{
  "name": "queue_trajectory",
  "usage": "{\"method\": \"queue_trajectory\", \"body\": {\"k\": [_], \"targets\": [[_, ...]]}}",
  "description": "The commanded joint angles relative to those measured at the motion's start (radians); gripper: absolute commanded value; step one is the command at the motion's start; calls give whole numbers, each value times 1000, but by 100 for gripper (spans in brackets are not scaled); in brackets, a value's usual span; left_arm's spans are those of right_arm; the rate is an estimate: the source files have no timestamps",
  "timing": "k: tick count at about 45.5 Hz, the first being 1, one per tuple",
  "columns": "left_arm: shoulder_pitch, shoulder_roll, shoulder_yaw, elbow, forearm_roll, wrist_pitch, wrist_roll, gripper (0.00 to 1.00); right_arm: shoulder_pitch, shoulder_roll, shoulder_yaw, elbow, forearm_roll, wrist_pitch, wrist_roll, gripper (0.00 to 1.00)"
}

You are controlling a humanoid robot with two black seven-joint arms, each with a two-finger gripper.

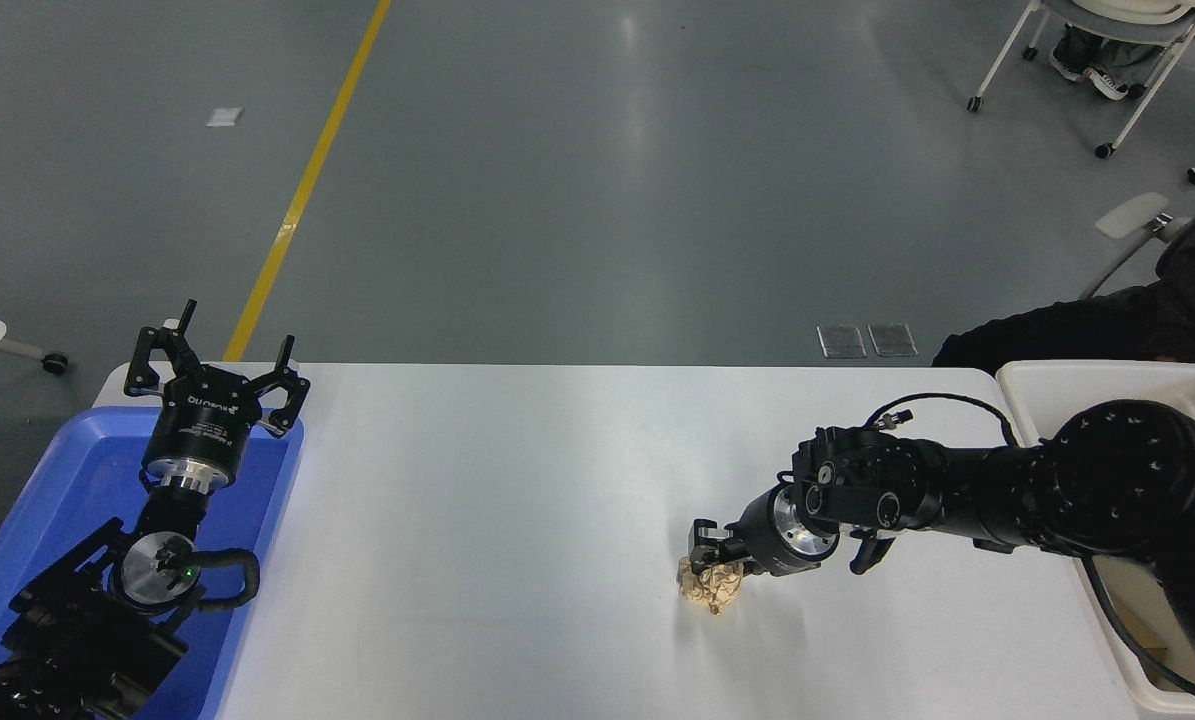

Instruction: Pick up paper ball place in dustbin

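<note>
The paper ball [713,587], a tan crumpled wad, is at the table's front centre-right. My right gripper [709,562] reaches in from the right, points down and left, and is shut on the ball's top; its far finger [702,532] shows above the wad. The ball sits at or just above the table surface; I cannot tell which. The cream-white dustbin [1057,372] stands at the table's right edge, behind and under my right arm, which hides much of it. My left gripper [215,352] is parked, open and empty, over the blue tray.
A shallow blue tray [67,470] lies at the table's left end under my left arm. A person's dark sleeve [1067,330] rests by the dustbin's far side. A wheeled chair [1107,60] stands on the floor far right.
</note>
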Motion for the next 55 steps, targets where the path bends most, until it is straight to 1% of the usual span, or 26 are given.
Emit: {"method": "queue_trajectory", "body": {"k": [1, 9, 15, 20, 24, 31, 42, 50, 55], "targets": [[0, 0, 1, -1, 0, -2, 0, 100, 156, 0, -24, 83, 17, 48, 1, 0], [0, 2, -1, -1, 0, -2, 0, 100, 401, 0, -52, 247, 70, 117, 1, 0], [2, 2, -1, 0, 0, -2, 0, 100, 601, -106, -101, 402, 79, 157, 1, 0], [2, 3, -2, 0, 0, -2, 2, 100, 766, -170, -155, 522, 95, 185, 1, 0], [2, 3, -2, -1, 0, -2, 2, 100, 894, -202, -201, 603, 113, 203, 1, 0], [2, 3, -2, 0, 0, -2, 2, 100, 1099, -212, -255, 700, 119, 255, 3, 0], [2, 2, -2, 0, 0, -2, 2, 100, 1244, -210, -287, 752, 156, 306, 1, 0], [2, 2, -2, 0, 0, -2, 2, 100, 1260, -212, -305, 755, 155, 318, 0, 0], [2, 2, -1, 0, 0, -2, 0, 100, 1259, -224, -368, 754, 139, 315, 0, 0]]}}
